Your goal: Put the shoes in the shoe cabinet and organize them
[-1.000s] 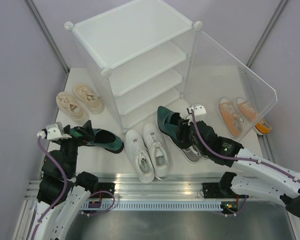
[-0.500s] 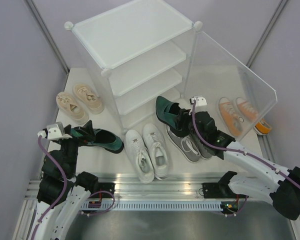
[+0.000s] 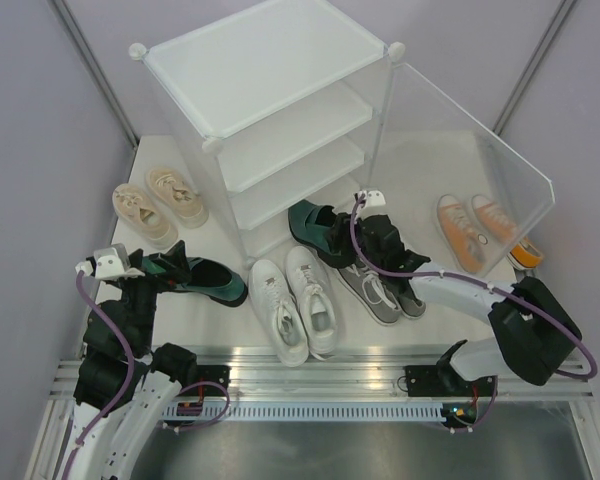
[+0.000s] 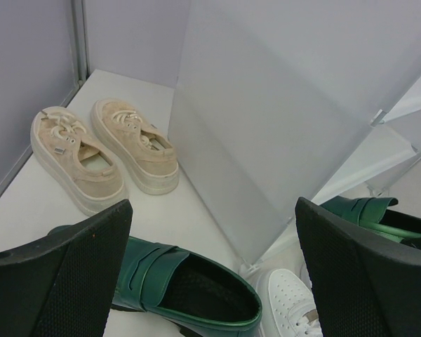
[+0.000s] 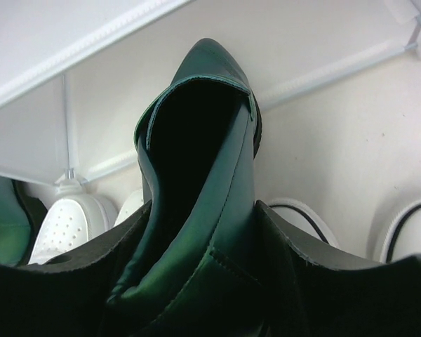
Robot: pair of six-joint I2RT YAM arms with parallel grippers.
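Glossy green loafer point(image 5: 196, 140), smooth-toed, sits pinched by the right gripper point(image 5: 205, 281); left gripper point(image 4: 214, 267) gapes wide.

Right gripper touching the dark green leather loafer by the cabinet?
Touching. Right wrist view: black fingers of the right gripper squeeze the dark green loafer.

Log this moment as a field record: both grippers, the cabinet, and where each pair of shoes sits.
right gripper: shut on green loafer, toe toward the cabinet's lowest tier
left gripper: open, over second green loafer on the table
shoe cabinet: door open
beige pair: table, left of cabinet
white pair: table, front
grey pair: table, beside white pair
orange pair: table, behind the door
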